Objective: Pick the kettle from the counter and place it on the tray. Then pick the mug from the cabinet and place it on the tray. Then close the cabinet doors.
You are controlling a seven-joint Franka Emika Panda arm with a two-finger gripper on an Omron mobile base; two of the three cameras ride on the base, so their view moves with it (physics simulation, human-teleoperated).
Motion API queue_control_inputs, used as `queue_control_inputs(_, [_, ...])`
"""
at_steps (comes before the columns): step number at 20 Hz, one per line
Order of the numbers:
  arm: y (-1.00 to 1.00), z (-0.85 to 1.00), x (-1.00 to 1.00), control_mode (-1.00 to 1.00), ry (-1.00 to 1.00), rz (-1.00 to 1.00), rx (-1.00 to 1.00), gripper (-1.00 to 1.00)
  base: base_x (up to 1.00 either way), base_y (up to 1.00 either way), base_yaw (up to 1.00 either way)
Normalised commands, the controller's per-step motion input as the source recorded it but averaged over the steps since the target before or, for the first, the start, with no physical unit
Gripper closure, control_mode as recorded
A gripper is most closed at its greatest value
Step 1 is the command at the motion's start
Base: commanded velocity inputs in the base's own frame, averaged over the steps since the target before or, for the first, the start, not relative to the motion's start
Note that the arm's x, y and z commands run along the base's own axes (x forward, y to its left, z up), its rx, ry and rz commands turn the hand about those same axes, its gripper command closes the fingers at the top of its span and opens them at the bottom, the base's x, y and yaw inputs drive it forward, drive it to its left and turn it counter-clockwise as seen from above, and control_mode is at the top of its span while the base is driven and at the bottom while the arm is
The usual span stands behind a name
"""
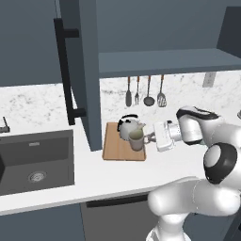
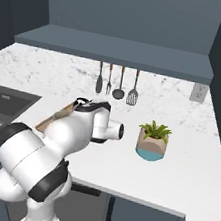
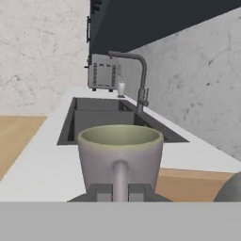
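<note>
Cylindrical greyish mug [image 1: 136, 140] with pale green inside, handle pinched in closed jaws, over flat wooden tray [image 1: 113, 147], rounded silver kettle [image 1: 128, 127] beside

Matt ceramic mug [image 3: 120, 153], wooden tray [image 1: 115, 149], marble-look counter [image 1: 141, 175]

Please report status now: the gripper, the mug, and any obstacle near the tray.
Gripper shut on mug handle. Mug upright over tray, beside kettle. Cabinet door open left of tray.
</note>
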Motion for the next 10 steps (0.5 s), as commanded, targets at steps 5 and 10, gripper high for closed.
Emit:
queue_control_inputs(5, [0.04,-0.32,0.37,-1.0,-0.01,0.03,0.0,1.0,0.0,0.0,0.0])
queue_control_inputs(10, [0.05,-0.33,0.25,-1.0,-0.02,0.0,0.0,1.0,0.0,0.0,0.0])
